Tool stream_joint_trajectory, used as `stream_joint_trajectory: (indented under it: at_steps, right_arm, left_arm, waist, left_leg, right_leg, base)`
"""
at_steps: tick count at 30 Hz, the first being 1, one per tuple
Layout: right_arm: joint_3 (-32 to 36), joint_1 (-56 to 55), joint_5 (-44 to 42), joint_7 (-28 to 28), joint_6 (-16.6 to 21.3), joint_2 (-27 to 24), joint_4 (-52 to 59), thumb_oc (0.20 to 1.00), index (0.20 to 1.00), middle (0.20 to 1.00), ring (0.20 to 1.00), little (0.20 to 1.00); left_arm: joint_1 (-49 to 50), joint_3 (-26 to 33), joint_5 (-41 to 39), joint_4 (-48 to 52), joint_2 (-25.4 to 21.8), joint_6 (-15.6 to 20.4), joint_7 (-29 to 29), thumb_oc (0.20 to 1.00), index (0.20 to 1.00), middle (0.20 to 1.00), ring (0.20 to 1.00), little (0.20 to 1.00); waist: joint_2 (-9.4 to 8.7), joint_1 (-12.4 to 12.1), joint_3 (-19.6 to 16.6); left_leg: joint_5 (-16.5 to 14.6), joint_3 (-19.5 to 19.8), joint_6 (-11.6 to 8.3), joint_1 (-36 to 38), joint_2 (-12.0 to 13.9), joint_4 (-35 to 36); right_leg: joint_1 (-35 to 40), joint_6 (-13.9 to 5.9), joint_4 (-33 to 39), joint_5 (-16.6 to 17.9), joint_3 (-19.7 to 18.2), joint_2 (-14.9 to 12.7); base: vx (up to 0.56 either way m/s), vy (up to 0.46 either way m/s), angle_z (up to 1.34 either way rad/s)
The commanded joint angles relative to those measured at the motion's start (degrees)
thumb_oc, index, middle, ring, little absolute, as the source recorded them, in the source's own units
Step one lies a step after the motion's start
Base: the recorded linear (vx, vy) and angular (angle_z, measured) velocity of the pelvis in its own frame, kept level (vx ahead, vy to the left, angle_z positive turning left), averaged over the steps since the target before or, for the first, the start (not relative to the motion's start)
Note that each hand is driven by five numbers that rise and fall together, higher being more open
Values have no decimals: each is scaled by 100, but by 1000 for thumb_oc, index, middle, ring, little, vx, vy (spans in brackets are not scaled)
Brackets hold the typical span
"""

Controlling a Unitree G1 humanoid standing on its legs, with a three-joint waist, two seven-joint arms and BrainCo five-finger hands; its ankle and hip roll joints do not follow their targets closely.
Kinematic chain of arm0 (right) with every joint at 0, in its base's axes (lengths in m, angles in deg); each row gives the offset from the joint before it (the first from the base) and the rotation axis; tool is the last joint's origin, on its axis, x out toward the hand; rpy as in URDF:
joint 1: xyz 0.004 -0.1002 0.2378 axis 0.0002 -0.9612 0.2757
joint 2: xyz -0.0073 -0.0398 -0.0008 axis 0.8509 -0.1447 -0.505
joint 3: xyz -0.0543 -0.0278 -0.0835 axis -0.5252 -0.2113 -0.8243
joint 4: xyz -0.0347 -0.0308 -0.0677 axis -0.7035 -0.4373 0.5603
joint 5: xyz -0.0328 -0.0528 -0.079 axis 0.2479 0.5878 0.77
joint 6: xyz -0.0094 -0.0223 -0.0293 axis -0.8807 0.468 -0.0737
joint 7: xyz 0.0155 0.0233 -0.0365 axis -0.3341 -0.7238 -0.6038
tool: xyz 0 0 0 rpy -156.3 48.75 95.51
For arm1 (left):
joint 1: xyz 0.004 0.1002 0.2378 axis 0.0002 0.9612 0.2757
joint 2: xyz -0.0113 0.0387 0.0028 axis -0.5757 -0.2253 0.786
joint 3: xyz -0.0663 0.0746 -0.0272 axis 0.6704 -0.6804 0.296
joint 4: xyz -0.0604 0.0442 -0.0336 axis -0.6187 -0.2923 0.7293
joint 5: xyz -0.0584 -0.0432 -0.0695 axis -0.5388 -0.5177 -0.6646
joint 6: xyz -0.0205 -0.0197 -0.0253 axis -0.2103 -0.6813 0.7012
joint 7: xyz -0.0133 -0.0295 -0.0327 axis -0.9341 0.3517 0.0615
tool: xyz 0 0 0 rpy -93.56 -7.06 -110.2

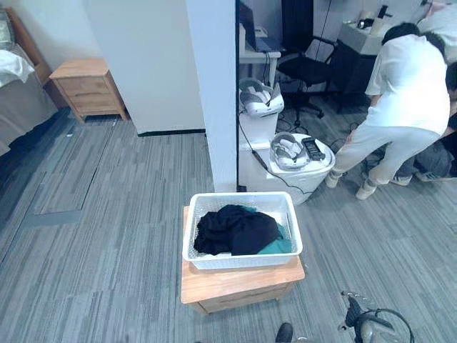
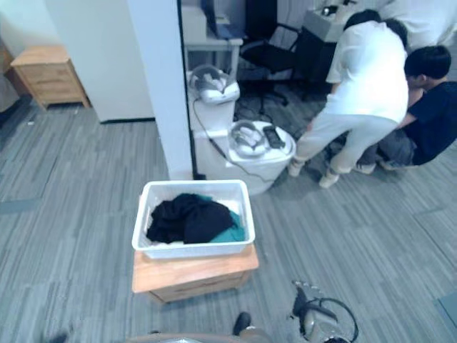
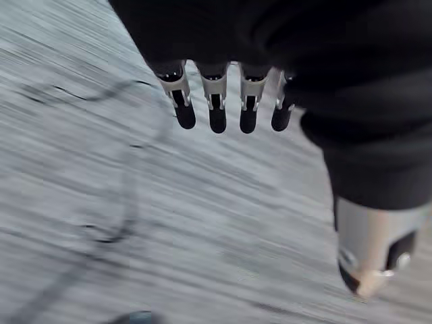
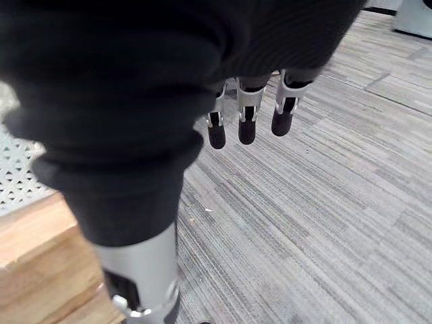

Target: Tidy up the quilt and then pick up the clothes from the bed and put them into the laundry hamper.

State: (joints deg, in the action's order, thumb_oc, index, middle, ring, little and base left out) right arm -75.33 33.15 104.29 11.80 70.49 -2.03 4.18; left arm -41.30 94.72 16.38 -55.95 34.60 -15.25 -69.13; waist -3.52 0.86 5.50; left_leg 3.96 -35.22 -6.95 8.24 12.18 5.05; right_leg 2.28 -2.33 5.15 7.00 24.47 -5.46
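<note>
A white laundry hamper (image 1: pixel 243 259) stands on a low wooden table (image 1: pixel 239 282) in the middle of the floor. Black clothes (image 1: pixel 235 229) and a teal piece (image 1: pixel 278 245) lie inside it. The bed (image 1: pixel 21 107) with a white quilt (image 1: pixel 13 66) is at the far left edge. My left hand (image 3: pixel 216 101) hangs over grey carpet, fingers straight and holding nothing. My right hand (image 4: pixel 246 118) hangs the same way, open and empty, beside the wooden table (image 4: pixel 27 270) and the hamper's perforated wall (image 4: pixel 17 175).
A wooden nightstand (image 1: pixel 86 86) stands by the wall near the bed. A white pillar (image 1: pixel 211 86) rises behind the hamper, with a white round table (image 1: pixel 303 179) carrying headsets beside it. One person (image 1: pixel 403 100) bends over at the right, another (image 2: pixel 428 107) crouches there.
</note>
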Motion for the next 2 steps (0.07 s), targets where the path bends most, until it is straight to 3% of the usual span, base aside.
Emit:
stream_joint_trajectory:
  at_steps: [1, 2]
  right_arm:
    - [11, 364, -382, -23, 43, -123, -147, 1000, 1000, 1000, 1000, 1000]
    - [-11, 377, -460, -12, 48, -54, -239, 1000, 1000, 1000, 1000, 1000]
  left_arm:
    - [-470, -180, 459, 133, 72, -108, 104, 1000, 1000, 1000, 1000, 1000]
    - [-457, -250, 660, -96, 107, -172, 138, 1000, 1000, 1000, 1000, 1000]
  waist:
    - [224, -125, 355]
    - [220, -134, 334]
  left_leg:
    - [-689, 29, -62, 227, 85, -5]
    - [-697, 34, -61, 230, 84, -5]
  right_leg:
    - [500, -517, -15, -1021, 223, -232]
    - [503, -517, -15, -1022, 228, -229]
  base:
    - [12, 23, 5]
    - [16, 18, 8]
